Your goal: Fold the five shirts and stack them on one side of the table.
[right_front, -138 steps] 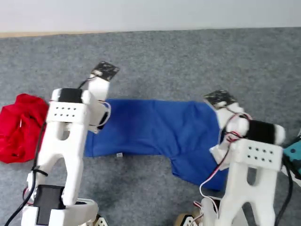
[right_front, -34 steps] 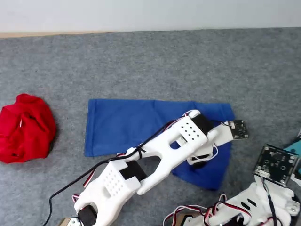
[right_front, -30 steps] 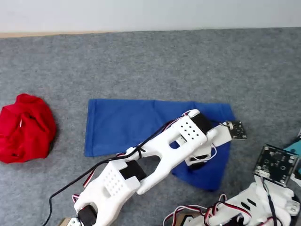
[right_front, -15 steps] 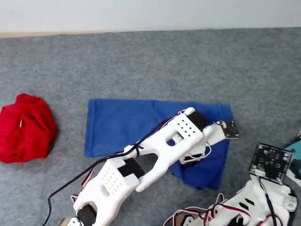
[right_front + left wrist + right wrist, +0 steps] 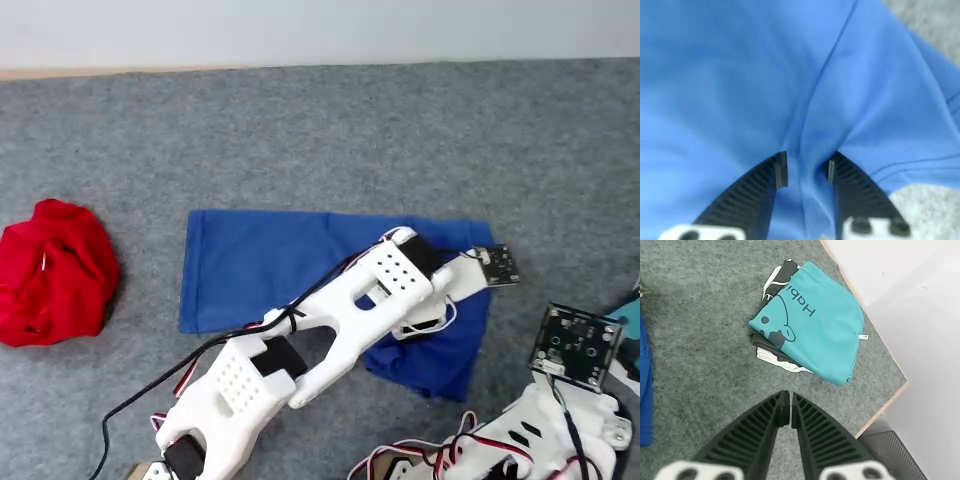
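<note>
Part of blue shirt (image 5: 260, 265) under left arm (image 5: 330, 320); teal shirt (image 5: 815, 335) hides stack (image 5: 774, 354) beneath, perhaps two garments.

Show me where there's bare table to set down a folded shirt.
Widest: the far strip of table beyond the blue shirt. Narrower: the gap between it and the red shirt. Crowded: the near right, with the left end effector on the blue shirt and the teal shirt stack at the edge.
</note>
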Tool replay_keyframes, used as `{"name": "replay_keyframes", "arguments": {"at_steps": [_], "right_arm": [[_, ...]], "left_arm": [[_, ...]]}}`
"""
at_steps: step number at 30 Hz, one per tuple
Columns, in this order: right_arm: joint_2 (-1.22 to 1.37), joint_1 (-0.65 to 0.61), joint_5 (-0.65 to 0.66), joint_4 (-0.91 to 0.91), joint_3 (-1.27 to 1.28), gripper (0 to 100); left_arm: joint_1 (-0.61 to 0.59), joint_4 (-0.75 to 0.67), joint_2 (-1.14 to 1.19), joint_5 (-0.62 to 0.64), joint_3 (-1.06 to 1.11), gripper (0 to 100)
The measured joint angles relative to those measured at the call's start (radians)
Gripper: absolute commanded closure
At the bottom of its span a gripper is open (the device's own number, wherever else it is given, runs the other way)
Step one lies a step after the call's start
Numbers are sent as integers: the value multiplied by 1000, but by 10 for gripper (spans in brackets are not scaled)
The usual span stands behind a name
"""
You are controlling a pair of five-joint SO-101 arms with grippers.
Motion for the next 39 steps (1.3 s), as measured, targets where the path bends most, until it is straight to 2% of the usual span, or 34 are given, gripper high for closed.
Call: {"name": "replay_keyframes", "arguments": {"at_steps": [11, 16, 21, 27, 32, 39], "right_arm": [[0, 0, 0, 0, 0, 988], [0, 0, 0, 0, 6, 987], [0, 0, 0, 0, 40, 988], [0, 0, 0, 0, 40, 988], [0, 0, 0, 0, 40, 988], [0, 0, 0, -29, 40, 987]], "left_arm": [[72, -9, 0, 2, 0, 855], [68, -9, 0, 0, 0, 851], [69, -9, 0, 0, 0, 799], [69, -8, 0, -15, 0, 797], [71, 49, 28, -75, -6, 797], [71, 135, 114, -80, -129, 797]]}}
